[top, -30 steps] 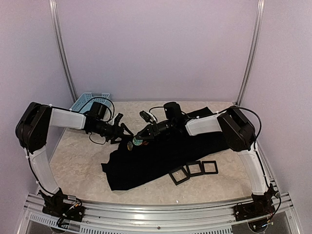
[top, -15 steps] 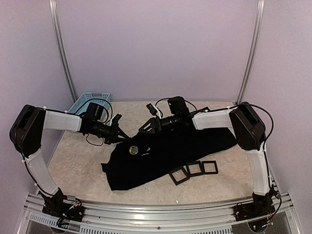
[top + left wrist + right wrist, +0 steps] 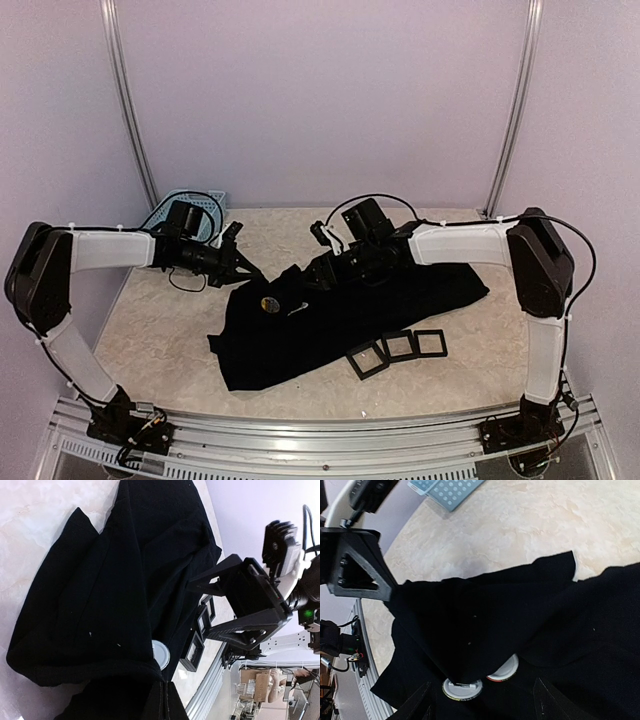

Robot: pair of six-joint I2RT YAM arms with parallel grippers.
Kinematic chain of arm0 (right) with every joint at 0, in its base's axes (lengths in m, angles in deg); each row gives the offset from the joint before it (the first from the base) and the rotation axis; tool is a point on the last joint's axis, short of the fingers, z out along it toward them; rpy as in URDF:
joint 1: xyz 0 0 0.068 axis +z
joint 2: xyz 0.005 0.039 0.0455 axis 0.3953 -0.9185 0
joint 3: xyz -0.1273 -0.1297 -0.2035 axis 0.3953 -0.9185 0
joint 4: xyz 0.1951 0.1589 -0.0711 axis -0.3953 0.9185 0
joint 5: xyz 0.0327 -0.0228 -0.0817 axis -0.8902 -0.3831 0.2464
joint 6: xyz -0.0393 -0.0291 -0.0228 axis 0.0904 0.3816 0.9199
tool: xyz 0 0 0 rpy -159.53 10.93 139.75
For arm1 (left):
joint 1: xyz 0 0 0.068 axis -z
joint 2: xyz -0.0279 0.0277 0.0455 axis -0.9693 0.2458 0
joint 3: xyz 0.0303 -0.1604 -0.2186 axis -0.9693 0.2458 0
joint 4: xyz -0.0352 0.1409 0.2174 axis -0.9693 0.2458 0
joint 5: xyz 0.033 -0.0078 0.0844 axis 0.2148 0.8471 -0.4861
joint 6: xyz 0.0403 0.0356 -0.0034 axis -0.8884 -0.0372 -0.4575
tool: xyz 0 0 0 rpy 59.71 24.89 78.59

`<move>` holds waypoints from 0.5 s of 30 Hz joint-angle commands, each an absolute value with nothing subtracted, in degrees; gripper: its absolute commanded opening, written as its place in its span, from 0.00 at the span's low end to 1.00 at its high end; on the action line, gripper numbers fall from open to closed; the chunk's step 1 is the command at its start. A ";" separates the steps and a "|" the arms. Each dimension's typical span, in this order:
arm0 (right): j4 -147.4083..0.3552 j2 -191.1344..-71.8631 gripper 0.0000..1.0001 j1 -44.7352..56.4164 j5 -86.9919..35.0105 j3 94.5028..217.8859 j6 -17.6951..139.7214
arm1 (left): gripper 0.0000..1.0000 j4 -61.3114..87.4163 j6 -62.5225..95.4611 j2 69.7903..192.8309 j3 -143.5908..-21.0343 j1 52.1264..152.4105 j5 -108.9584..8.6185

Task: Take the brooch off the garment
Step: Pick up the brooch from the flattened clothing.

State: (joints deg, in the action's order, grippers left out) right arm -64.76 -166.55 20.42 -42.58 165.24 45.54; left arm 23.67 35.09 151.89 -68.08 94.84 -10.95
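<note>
**Brooch on the garment, left gripper pinching the cloth**

Three small black square frames lie in a row on the table toward its near edge. They touch the near hem of the garment.

The garment is a floppy black sheet across the middle of the table, running from the near-left up toward the right edge. The brooch, a small round badge, lies on the garment's left part.

The right wrist view shows a white disc and a red-rimmed disc side by side, the red-rimmed one partly under a fold. I cannot tell which of them is the brooch.

The left gripper reaches in from the left. Its fingers are pressed together on the garment's far-left corner, and the cloth rises up to them.

The right gripper hangs over the garment's far edge with its fingers spread, gripping nothing and apart from the brooch.

A light-blue basket sits at the far-left corner, behind the left arm.
</note>
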 commanded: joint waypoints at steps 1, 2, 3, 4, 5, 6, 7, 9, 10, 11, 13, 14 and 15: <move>-55.20 -166.53 0.68 21.93 -35.25 169.27 42.82 | 0.00 25.99 34.43 149.28 -67.40 94.95 -10.55; -55.35 -166.72 0.68 21.94 -35.43 169.77 40.10 | 0.00 26.04 34.42 148.99 -67.10 95.18 -10.28; -56.38 -166.84 0.68 21.94 -36.22 169.78 37.20 | 0.00 26.10 34.46 148.58 -66.83 95.38 -10.13; -57.45 -166.87 0.67 22.02 -36.72 169.54 34.22 | 0.00 26.27 34.55 148.13 -66.56 95.69 -10.08; -58.14 -166.83 0.67 22.13 -36.75 169.17 29.95 | 0.00 26.51 34.66 147.91 -66.24 95.96 -10.09; -58.24 -166.79 0.67 22.27 -36.47 168.89 27.08 | 0.00 26.73 34.80 147.33 -65.96 96.26 -10.15; -58.02 -166.73 0.67 22.35 -35.82 168.52 24.26 | 0.00 26.82 34.90 147.01 -65.50 96.53 -10.15; -58.58 -166.18 0.66 22.45 -35.64 166.30 18.49 | 0.00 26.93 35.39 146.20 -64.45 96.99 -10.54; -59.45 -166.04 0.65 22.48 -36.00 164.96 15.67 | 0.00 26.95 35.70 145.53 -63.97 97.15 -10.83; -61.00 -165.67 0.65 22.68 -36.71 163.51 13.35 | 0.00 26.95 36.07 145.17 -63.43 97.29 -11.08; -64.15 -165.54 0.65 23.21 -38.53 161.48 9.86 | 0.00 26.75 36.71 144.20 -62.59 97.70 -11.54; -64.88 -165.82 0.64 23.59 -39.05 161.06 8.62 | 0.00 26.68 36.85 143.90 -62.27 97.85 -11.83; -65.31 -166.17 0.64 24.09 -39.49 161.06 7.45 | 0.00 26.61 36.95 143.47 -62.00 98.06 -12.15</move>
